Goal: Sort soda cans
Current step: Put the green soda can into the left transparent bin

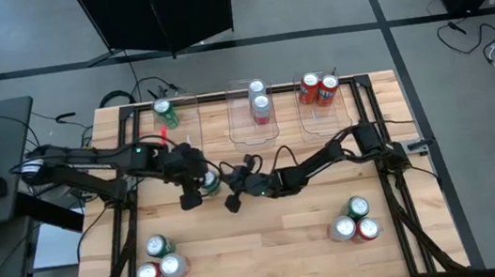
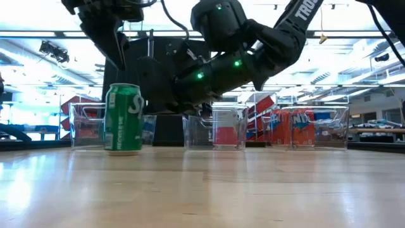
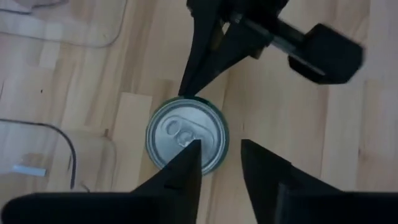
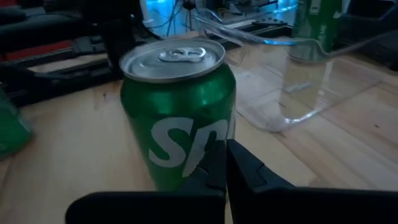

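The left gripper [image 3: 221, 163] hangs above a green can [image 1: 209, 183] standing upright on the table [image 1: 271, 249] left of centre, its fingers [image 3: 186, 165] parted a little, one tip over the can's silver top and the other off its rim, so nothing is gripped. The right gripper [image 4: 225, 163], fingers pressed together, points at the same can from the right, its tip at or against the can's side; whether it touches cannot be told. Farther off, three clear bins line the far edge: the left bin [image 1: 186, 118] holds one green can [image 1: 165, 112], the middle bin [image 1: 245, 129] two silver-white cans [image 1: 259, 99], the right bin [image 1: 317, 122] two red cans [image 1: 318, 88]. Near the front edge stand two clusters, three cans at the left [image 1: 160, 261] and three at the right [image 1: 354, 222].
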Robot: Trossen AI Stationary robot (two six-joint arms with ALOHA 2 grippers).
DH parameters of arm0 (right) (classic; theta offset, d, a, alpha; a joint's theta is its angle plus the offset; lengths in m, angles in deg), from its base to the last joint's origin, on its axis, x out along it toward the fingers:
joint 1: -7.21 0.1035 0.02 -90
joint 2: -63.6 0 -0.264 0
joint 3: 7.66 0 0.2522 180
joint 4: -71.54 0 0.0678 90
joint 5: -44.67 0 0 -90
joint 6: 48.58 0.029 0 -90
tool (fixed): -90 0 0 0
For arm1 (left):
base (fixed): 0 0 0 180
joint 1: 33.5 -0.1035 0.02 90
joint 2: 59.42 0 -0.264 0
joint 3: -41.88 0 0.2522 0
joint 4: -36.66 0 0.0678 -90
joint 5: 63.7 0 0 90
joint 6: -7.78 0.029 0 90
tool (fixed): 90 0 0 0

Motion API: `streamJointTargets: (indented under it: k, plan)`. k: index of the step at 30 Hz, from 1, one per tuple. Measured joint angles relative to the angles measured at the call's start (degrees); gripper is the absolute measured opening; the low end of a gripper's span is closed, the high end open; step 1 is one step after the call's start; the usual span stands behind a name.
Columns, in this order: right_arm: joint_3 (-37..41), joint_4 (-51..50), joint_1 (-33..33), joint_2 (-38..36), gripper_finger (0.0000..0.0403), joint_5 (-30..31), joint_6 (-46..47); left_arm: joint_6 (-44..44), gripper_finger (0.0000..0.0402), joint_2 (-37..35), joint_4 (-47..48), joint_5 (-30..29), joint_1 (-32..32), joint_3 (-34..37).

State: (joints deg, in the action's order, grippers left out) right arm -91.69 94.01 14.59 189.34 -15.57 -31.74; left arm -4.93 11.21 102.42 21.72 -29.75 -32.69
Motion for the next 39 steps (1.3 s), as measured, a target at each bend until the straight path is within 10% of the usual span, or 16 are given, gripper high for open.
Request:
streamJointTargets:
  k: [20,39]
  plan:
    - [0.0,-1.3,0.9,-0.2,0.0,-2.5,-1.5,5.6,0.0322,9.7,9.1,-3.3,0.0,-6.0]
    - [0.0,-1.3,0.9,-0.3,0.0,-3.1,-1.5,13.6,0.0339,9.7,7.0,3.6,-5.6,-6.0]
